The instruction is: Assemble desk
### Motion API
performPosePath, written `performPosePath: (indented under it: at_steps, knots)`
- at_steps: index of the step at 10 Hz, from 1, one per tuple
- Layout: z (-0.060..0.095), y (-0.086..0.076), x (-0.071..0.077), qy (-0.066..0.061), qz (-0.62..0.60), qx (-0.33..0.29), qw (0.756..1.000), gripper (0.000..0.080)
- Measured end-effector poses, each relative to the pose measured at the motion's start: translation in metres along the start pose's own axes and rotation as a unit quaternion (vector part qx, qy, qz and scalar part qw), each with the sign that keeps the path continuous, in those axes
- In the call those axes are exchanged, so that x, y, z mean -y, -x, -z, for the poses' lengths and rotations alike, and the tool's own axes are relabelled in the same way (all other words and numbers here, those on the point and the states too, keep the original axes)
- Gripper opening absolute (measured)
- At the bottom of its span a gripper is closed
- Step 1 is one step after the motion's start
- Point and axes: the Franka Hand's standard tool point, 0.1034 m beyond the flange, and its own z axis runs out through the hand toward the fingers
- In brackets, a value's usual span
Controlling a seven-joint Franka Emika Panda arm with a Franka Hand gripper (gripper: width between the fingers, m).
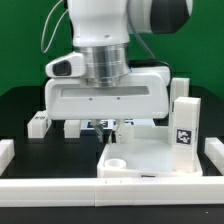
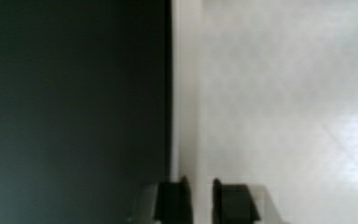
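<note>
The desk's white tabletop (image 1: 150, 152) lies flat at the exterior view's right, with a round corner socket (image 1: 116, 160) near the front. In the wrist view it fills one side (image 2: 282, 110), and its rim (image 2: 179, 90) borders the black table. My gripper (image 1: 110, 126) is low at the tabletop's far left edge. In the wrist view my gripper (image 2: 202, 202) has its dark fingers (image 2: 171, 202) close together, one on each side of the white rim. A tagged leg (image 1: 185, 125) stands upright on the tabletop's right side. Small leg blocks (image 1: 38, 122) lie at the left.
A long low white bar (image 1: 60, 187) runs along the front, with short bars at the left (image 1: 5, 155) and right (image 1: 212, 155). Another leg block (image 1: 72, 127) lies beside my gripper. The black table (image 2: 69, 110) lies beyond the rim.
</note>
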Motion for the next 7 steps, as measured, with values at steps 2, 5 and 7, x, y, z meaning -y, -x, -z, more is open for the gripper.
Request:
performPosePath:
  at_steps: [2, 5, 7]
  knots:
    - [-0.0002, 0.0017, -0.0054, 0.002, 0.060, 0.003, 0.998, 0.0036]
    - [-0.0001, 0.0016, -0.0063, 0.003, 0.100, 0.003, 0.995, 0.0013]
    - [0.0004, 0.0015, -0.0053, 0.002, 0.082, 0.004, 0.997, 0.0000]
